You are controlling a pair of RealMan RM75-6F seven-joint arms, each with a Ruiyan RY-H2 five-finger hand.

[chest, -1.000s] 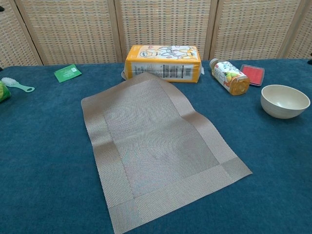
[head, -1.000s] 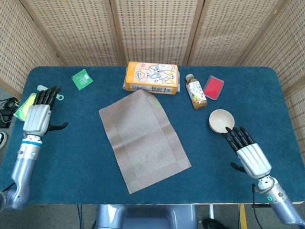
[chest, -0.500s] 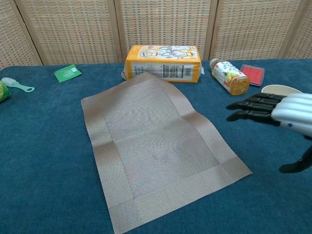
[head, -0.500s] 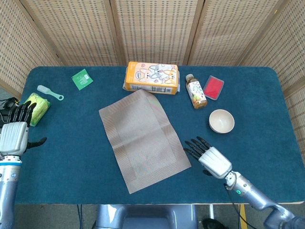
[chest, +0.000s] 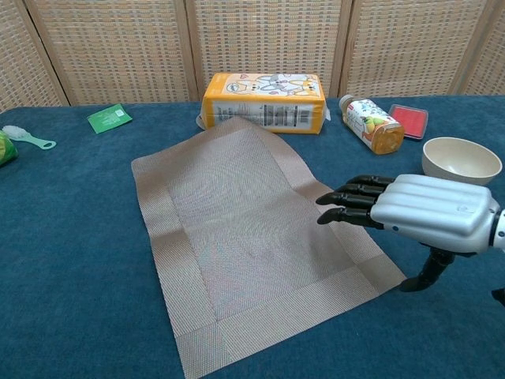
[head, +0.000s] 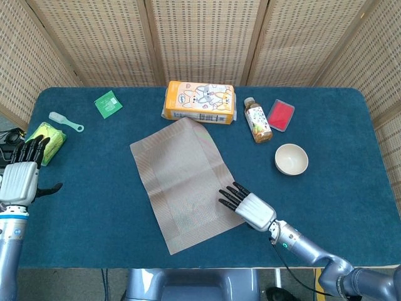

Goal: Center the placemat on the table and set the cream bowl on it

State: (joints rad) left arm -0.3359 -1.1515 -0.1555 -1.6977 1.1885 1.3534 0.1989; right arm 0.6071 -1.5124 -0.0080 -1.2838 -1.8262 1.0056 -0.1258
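Now placemat (head: 185,182) under right robot hand (head: 249,207).

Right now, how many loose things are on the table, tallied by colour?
Green: 2, packet and pouch
Red: 1, case
Yellow-orange: 2, box and bottle
Cream: 1, bowl
Grey-brown: 1, placemat
Pale mint: 1, brush
Total: 8
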